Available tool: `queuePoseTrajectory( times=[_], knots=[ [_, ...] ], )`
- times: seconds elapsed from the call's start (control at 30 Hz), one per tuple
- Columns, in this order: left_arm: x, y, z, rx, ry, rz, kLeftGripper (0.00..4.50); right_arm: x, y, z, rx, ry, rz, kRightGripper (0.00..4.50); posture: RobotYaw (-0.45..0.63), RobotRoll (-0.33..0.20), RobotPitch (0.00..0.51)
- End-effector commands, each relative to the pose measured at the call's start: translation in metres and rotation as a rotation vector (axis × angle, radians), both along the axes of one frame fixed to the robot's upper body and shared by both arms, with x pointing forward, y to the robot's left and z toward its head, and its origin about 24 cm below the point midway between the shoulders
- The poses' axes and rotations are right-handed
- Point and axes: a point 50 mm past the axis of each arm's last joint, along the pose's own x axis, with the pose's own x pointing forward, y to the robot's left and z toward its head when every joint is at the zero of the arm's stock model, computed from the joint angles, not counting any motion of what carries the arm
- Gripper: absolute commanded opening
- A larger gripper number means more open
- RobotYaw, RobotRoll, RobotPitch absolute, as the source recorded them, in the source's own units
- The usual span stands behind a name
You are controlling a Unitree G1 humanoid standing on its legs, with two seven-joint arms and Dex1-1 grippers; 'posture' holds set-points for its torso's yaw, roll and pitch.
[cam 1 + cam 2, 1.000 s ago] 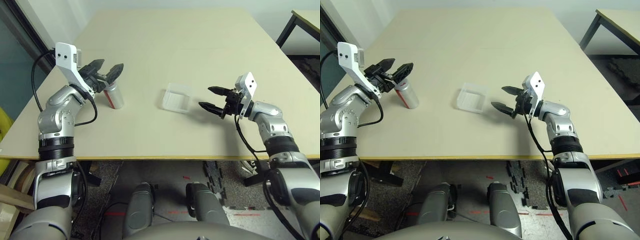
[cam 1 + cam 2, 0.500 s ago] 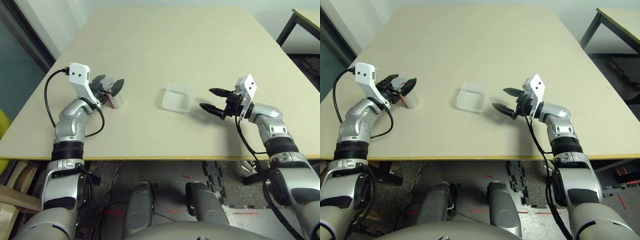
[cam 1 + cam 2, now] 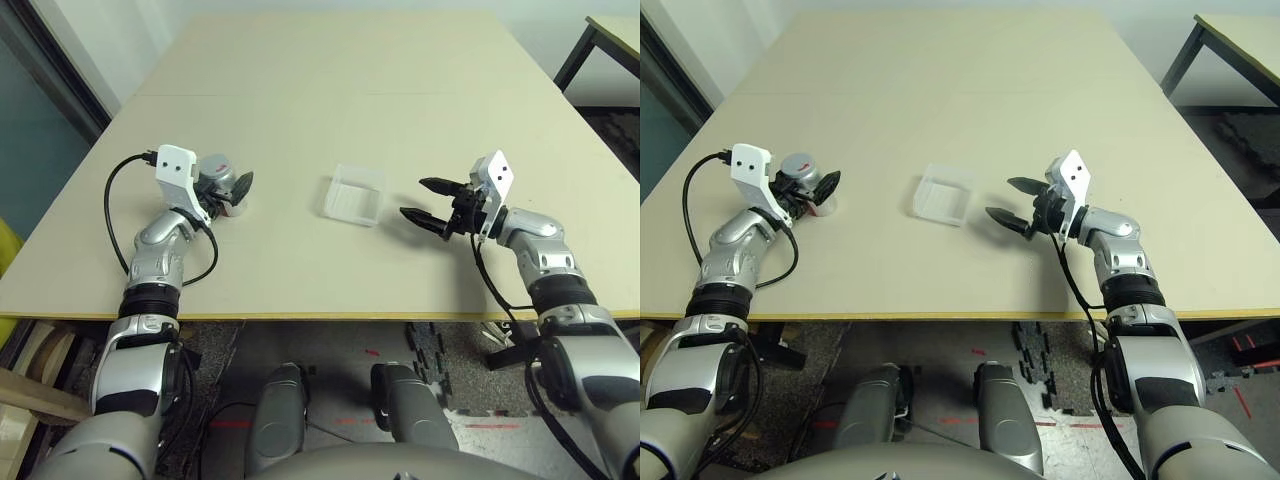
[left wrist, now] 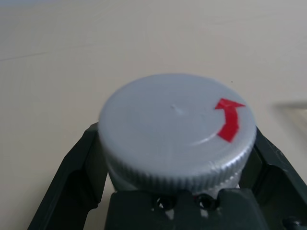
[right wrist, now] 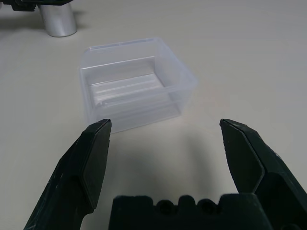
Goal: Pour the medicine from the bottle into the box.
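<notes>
The left gripper (image 3: 228, 187) stood spread wide around the capped bottle (image 4: 177, 132) on the table (image 3: 330, 90) — fingers (image 4: 72, 187) flanking it, contact unclear. The right gripper (image 3: 424, 200) gaped open just beside the box (image 3: 353, 195) — well apart from the bottle.

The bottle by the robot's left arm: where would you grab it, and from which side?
Grip the bottle on its round body just under the grey cap, coming in level from the robot's side. It stands upright, and the left tool already straddles it that way, one finger on each side.
</notes>
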Motion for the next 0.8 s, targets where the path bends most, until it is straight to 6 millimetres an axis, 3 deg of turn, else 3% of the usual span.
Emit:
queuePoseTrajectory(
  times=[0.03, 0.63, 0.7, 0.8],
  knots=[
    [0.002, -0.004, -0.006, 0.024, 0.014, -0.015, 4.48, 0.001, -0.001, -0.001, -0.009, 0.004, -0.006, 4.5, -0.07, 0.0, 0.098],
    [0.004, -0.005, -0.016, 0.031, 0.044, -0.022, 4.48, 0.002, -0.002, 0.0, -0.011, -0.007, -0.027, 4.5, -0.08, 0.0, 0.102],
    [0.004, -0.005, -0.017, 0.023, 0.048, -0.015, 4.12, 0.002, -0.002, 0.0, -0.011, -0.009, -0.03, 4.5, -0.08, 0.0, 0.102],
    [0.003, -0.004, -0.018, 0.022, 0.053, -0.012, 3.14, 0.002, -0.002, 0.001, -0.01, -0.011, -0.032, 4.5, -0.08, 0.0, 0.102]
  ],
)
